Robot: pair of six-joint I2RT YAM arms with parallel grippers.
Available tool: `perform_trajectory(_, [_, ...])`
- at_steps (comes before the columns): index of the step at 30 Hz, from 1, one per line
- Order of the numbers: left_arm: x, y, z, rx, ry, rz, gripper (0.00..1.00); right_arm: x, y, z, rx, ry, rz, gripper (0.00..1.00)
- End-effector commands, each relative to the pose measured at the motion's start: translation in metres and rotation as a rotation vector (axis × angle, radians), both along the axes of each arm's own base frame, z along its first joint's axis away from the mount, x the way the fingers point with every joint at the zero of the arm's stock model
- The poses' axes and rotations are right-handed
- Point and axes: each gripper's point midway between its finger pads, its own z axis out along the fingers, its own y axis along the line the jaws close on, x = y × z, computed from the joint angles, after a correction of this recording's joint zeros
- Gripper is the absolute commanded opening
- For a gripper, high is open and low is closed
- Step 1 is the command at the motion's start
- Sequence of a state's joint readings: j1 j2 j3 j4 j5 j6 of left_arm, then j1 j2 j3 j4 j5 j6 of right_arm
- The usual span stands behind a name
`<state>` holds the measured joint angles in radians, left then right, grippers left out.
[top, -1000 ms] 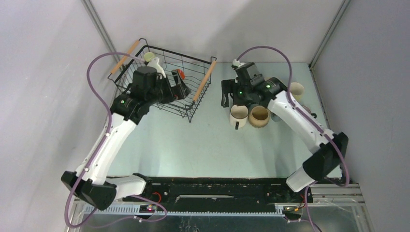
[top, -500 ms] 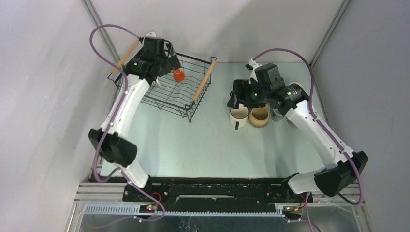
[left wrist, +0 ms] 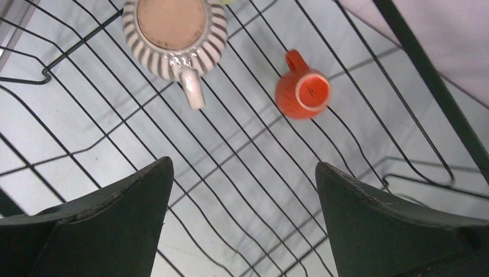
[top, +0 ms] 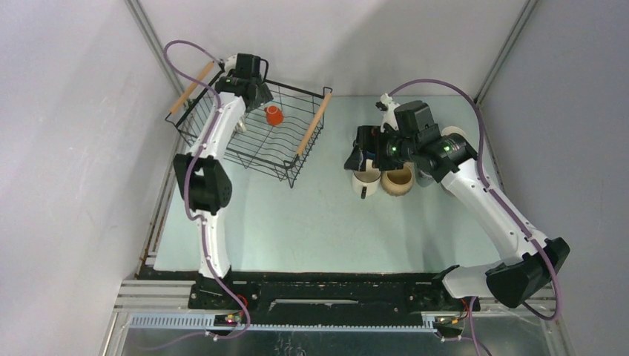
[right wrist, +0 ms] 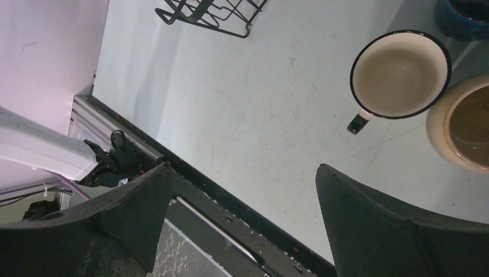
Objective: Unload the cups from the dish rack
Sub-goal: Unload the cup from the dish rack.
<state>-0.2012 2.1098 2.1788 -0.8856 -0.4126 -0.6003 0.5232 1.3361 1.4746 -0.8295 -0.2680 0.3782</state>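
Observation:
The black wire dish rack (top: 297,166) with wooden bar handles stands at the back left. An orange cup (top: 274,115) lies in it; the left wrist view shows the orange cup (left wrist: 302,91) and a striped ribbed cup (left wrist: 175,29) upside down on the rack wires (left wrist: 230,190). My left gripper (top: 251,95) hangs open and empty above the rack floor (left wrist: 243,167). My right gripper (top: 354,152) is open and empty (right wrist: 243,168), raised just left of a white black-rimmed cup (top: 364,178) (right wrist: 401,75) and a tan cup (top: 398,179) (right wrist: 464,124).
A navy cup (right wrist: 464,14) and a cream cup (top: 454,136) stand behind the right arm, partly hidden. The rack's near corner (right wrist: 210,14) shows in the right wrist view. Walls close in at the left, back and right.
My left arm has swung down and back from the rack's middle to above its far left corner. My right gripper has risen slightly beside the set-down cups.

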Motion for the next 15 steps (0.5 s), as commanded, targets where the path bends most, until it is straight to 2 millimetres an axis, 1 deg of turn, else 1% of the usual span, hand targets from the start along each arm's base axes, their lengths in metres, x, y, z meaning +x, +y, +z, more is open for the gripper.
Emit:
perform_trajectory(1, [0.028, 0.028, 0.007, 0.007, -0.073, 0.104, 1.0, -0.002, 0.006, 0.013, 0.056, -0.025, 0.019, 1.0])
perform_trajectory(4, [0.038, 0.038, -0.012, 0.013, -0.059, 0.132, 0.99, -0.002, 0.009, 0.012, 0.064, -0.021, 0.031, 1.0])
perform_trajectory(8, [0.047, 0.05, -0.031, -0.003, -0.047, 0.171, 0.97, -0.002, 0.012, 0.007, 0.066, -0.003, 0.047, 1.0])
perform_trajectory(12, [0.056, 0.051, -0.046, -0.025, -0.037, 0.173, 0.95, -0.001, 0.014, 0.003, 0.067, 0.0, 0.051, 1.0])
perform_trajectory(15, [0.06, 0.054, -0.063, -0.046, -0.019, 0.186, 0.93, 0.0, 0.015, 0.0, 0.065, 0.006, 0.051, 1.0])
